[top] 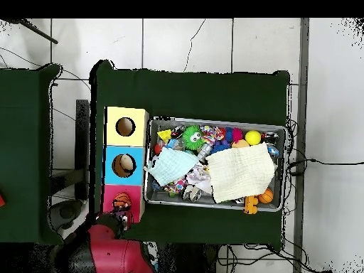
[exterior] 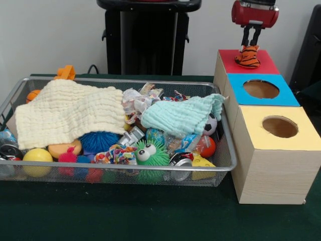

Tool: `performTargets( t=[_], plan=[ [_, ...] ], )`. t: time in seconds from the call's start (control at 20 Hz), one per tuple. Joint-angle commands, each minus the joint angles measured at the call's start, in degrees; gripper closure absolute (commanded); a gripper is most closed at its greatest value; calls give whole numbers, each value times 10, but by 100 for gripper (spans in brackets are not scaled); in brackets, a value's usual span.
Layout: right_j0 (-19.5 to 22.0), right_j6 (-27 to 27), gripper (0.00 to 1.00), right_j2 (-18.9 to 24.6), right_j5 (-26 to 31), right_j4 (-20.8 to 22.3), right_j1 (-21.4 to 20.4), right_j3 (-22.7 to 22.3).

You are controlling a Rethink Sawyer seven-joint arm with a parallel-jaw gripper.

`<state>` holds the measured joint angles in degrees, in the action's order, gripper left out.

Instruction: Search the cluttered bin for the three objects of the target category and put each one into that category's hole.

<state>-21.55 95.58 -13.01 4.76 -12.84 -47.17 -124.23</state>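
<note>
My gripper (exterior: 252,45) hangs over the pale wooden box's red-topped section (exterior: 267,63) at the back right. It is shut on the top of an orange and black striped tiger toy (exterior: 248,56). The toy's lower part rests where the red-surrounded hole lies, so the hole itself is hidden. In the overhead view the tiger toy (top: 122,200) shows on the red top (top: 110,193), with the red arm (top: 114,245) just below it. The wire mesh bin (exterior: 125,168) sits left of the box, full of toys under a cream cloth (exterior: 70,113) and a mint cloth (exterior: 183,115).
The blue-surrounded hole (exterior: 261,89) and the yellow-surrounded hole (exterior: 280,126) lie nearer the camera on the same box. The bin holds a green googly-eyed ball (exterior: 149,153), a blue spiky ball (exterior: 98,140), a yellow ball (exterior: 36,156) and a small soccer ball (exterior: 210,124).
</note>
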Motion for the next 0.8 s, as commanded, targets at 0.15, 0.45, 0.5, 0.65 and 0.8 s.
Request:
performTargets(
  t=[0.15, 0.45, 0.5, 0.65, 0.8],
  plan=[
    [24, 128, 100, 53, -49, -1, 42, -8],
    [29, 122, 0, 56, -43, 0, 41, -6],
    [29, 123, 0, 57, -43, 0, 41, -6],
    [31, 125, 0, 60, -43, -2, 40, -8],
    [30, 127, 0, 63, -43, -5, 43, -6]
  ],
)
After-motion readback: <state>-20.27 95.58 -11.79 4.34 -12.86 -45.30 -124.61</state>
